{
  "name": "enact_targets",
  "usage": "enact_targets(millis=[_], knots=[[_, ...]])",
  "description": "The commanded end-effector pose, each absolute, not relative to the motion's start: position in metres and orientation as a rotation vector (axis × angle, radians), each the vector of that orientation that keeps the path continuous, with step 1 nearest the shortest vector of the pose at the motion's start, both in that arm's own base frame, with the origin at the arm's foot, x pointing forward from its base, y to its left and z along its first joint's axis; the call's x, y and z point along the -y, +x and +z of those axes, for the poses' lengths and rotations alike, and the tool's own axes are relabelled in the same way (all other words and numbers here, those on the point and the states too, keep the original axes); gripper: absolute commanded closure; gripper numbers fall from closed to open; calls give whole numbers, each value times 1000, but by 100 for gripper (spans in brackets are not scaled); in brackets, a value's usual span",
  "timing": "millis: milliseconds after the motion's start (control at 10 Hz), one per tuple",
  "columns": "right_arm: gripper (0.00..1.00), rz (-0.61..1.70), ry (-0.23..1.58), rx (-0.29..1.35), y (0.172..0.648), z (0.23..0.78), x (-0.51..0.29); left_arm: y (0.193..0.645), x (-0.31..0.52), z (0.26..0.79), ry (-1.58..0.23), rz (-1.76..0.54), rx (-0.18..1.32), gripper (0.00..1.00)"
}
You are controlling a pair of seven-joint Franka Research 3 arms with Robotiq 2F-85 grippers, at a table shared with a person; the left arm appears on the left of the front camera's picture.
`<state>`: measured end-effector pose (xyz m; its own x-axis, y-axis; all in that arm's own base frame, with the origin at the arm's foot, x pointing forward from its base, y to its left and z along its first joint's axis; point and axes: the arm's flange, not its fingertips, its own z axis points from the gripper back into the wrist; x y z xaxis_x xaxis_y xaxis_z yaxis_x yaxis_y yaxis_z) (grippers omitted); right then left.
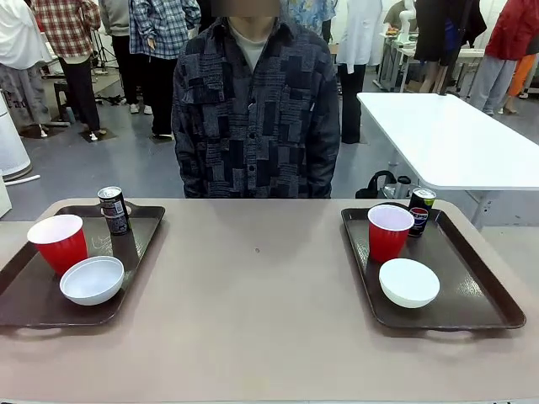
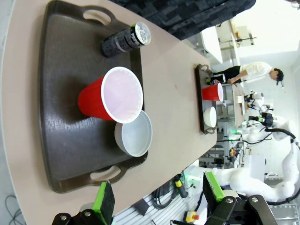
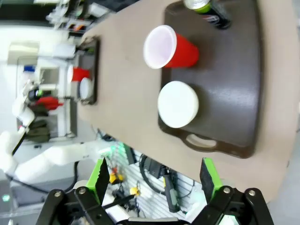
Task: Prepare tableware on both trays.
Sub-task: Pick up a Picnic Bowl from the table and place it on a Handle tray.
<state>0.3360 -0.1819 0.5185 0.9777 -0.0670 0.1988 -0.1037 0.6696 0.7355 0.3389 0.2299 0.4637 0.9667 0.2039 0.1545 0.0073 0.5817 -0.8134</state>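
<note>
A smooth beige table (image 1: 261, 286) is spreading across the front view, and a person in a dark patchwork shirt (image 1: 255, 109) is standing at its far edge. Behind, a white table (image 1: 446, 135) is sitting on a grey floor, with other people standing about.

On the robot's left, a large dark brown rectangular plastic tray (image 1: 25, 295) is carrying a red plastic cup with a white inside (image 1: 58, 242), a small round white bowl (image 1: 92, 279) just beside it, and a slim dark drink can (image 1: 113, 209) upright at the far end. On the right, the matching brown tray (image 1: 480, 286) is holding a second red cup (image 1: 389, 232), a second white bowl (image 1: 408, 282) and a second dark can (image 1: 419, 209) just behind the cup.

The left wrist view is looking down on the left tray, showing its cut-out end handle (image 2: 105, 173) and the can's silver top (image 2: 142, 33). The left gripper (image 2: 159, 201) is hanging off the table's near edge with jaws wide apart, holding nothing. The right wrist view is showing the right tray's near handle (image 3: 202, 140); the right gripper (image 3: 153, 180) is likewise spread wide and empty, off the table.
</note>
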Motion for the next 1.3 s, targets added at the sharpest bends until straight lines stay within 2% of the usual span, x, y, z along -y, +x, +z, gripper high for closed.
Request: enact_targets(millis=[0, 300, 700, 1200], knots=[[0, 124, 1009, 214, 330, 502, 196, 339, -230, 464, -957, 109, 267, 0], [0, 132, 1095, 236, 321, 473, 213, 339, -230, 464, -957, 109, 267, 0], [0, 356, 1017, 286, 317, 454, 222, 339, -230, 464, -957, 109, 267, 0], [0, 350, 1019, 305, 318, 454, 217, 339, -230, 464, -957, 109, 267, 0]])
